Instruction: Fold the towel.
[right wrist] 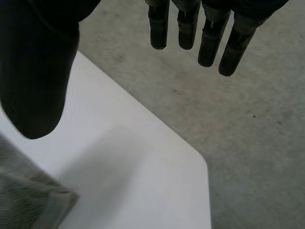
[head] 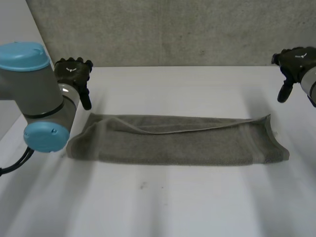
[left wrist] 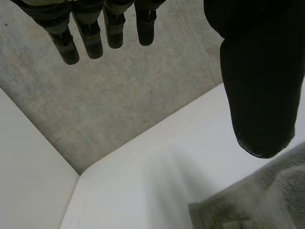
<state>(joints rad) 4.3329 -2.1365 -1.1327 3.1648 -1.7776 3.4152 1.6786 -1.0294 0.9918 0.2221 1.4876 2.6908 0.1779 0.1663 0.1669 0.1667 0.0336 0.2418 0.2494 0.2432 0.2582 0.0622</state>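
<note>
A grey towel (head: 177,140) lies folded into a long strip across the middle of the white table (head: 163,202). My left hand (head: 74,74) hangs above the table just behind the towel's left end, fingers straight and open, holding nothing. My right hand (head: 295,64) hovers behind the towel's right end, also open and empty. In the left wrist view my fingers (left wrist: 90,33) and thumb (left wrist: 259,81) stand apart, with a towel corner (left wrist: 257,200) below the thumb. In the right wrist view the fingers (right wrist: 209,33) and thumb (right wrist: 38,71) are spread above another towel corner (right wrist: 28,200).
The table's back edge meets a grey concrete floor (head: 173,29). A rounded table corner (right wrist: 202,167) lies past my right hand. My left arm's grey joint with blue caps (head: 34,94) stands over the table's left side.
</note>
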